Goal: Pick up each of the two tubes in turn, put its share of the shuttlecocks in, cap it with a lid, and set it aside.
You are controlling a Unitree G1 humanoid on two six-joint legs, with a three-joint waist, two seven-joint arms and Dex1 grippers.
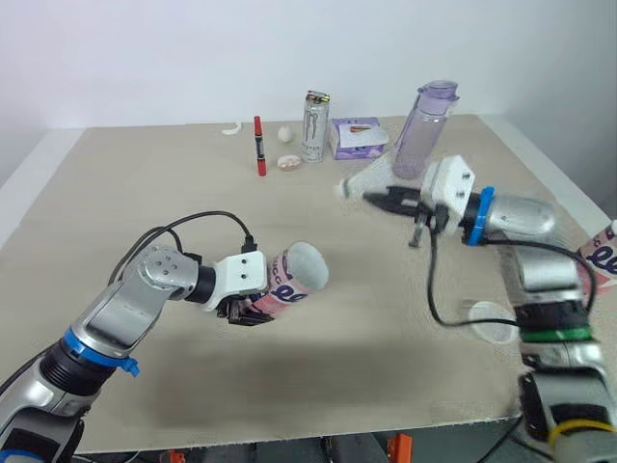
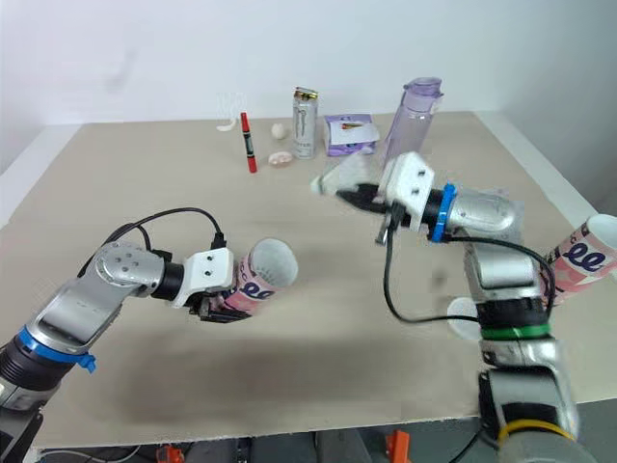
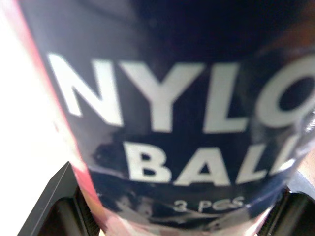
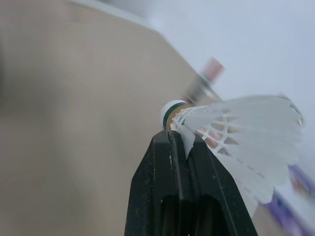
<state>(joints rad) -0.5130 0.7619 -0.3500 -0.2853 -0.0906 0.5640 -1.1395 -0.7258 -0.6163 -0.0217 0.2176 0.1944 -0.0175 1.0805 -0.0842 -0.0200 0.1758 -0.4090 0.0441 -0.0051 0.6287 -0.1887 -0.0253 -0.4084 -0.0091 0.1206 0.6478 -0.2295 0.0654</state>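
— What's happening on the left?
— Left jaws pinching a tube [image 1: 297, 272] at the near left of the surface [image 1: 145, 174], open mouth tilted right.
— And the right?
— Right jaws pressed on a shuttlecock [image 4: 236, 132], farther right, well apart. Second tube [image 2: 583, 256] at right edge, lid [image 1: 492, 321] near it.

Table [image 1: 145, 193] middle, between tube [image 1: 299, 273] and shuttlecock [image 4: 241, 128]: bare, passable; far edge: marker [image 1: 259, 145], can [image 1: 314, 125], box [image 1: 357, 137], bottle [image 1: 424, 130] in a row; right side: lid [image 1: 494, 321] lying flat.
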